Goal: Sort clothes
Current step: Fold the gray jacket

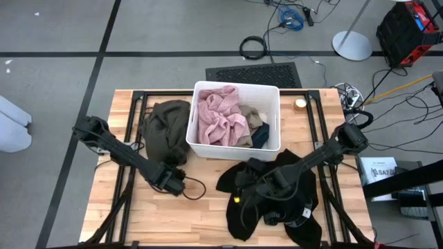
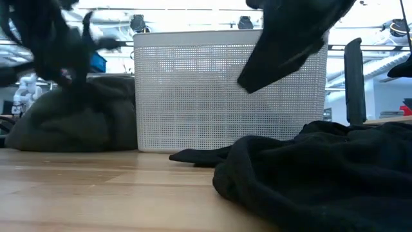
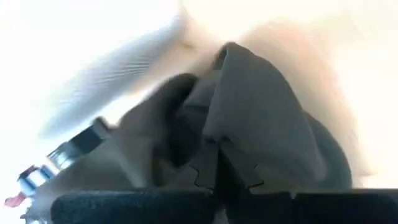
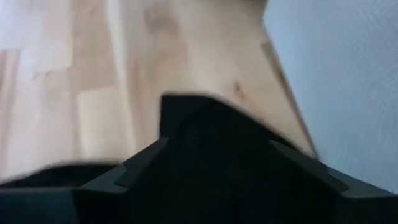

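The left gripper [image 3: 217,165] has its two dark fingers pressed together on a bit of the soft olive-green garment [image 1: 166,124] heaped on the wooden table [image 1: 208,214] just left of the white rectangular plastic bin [image 1: 272,97]. The right gripper [image 4: 217,155] holds its fingers spread over the crumpled black garment [image 1: 277,190], which sprawls in front of the bin on the right; whether fabric is pinched between them cannot be told.

The step in hand looks like the pick-up of the olive piece, while the right gripper is still open over the black one. The next move with the black piece would call for a firm pinch on a fold and a lift high enough to clear the bin's front wall.

Inside the bin lie the fuzzy pink garment [image 1: 220,114], a beige-khaki piece [image 1: 255,119] and a dark teal-blue one [image 1: 261,135], filling much of it. The black cloth reaches close to the table's front edge, so dragging it could spill it over. Open wood lies between the two arms.
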`<state>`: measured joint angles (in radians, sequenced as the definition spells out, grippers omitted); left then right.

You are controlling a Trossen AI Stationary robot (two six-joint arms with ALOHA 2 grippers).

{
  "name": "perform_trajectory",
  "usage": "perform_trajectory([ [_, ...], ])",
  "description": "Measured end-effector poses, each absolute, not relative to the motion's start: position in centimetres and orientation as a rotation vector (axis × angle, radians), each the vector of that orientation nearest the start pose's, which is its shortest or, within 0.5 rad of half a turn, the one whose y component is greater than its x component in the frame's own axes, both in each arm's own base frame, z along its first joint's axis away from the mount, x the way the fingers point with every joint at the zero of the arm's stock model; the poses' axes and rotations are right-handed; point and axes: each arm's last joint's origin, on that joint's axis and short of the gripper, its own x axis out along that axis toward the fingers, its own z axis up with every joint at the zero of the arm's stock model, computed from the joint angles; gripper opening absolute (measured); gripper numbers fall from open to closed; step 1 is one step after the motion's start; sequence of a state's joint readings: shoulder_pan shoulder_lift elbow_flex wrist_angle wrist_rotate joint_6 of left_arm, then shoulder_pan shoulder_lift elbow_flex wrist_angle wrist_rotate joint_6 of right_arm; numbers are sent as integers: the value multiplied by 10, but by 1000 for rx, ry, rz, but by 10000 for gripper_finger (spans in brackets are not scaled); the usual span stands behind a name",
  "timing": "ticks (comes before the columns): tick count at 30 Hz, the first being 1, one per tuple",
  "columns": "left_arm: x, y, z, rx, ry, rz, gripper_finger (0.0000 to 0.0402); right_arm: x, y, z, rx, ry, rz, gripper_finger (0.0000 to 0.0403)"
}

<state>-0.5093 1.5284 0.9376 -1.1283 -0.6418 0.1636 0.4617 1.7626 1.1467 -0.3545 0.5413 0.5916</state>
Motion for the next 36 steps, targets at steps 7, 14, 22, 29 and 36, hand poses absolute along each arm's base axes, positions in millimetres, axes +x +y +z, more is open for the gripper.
perform_trajectory([
  [7,223,-134,272,991,1179,194,4,340,109,187,91,706,-430,207],
  [14,217,-168,360,869,834,211,2,346,74,187,65,679,-623,176],
  [22,199,-181,430,767,554,266,1,348,35,186,85,635,-842,152],
  [29,189,-188,482,740,329,362,1,350,17,188,95,622,-900,144],
  [36,177,-178,541,698,226,572,0,351,36,189,161,745,-651,144],
])
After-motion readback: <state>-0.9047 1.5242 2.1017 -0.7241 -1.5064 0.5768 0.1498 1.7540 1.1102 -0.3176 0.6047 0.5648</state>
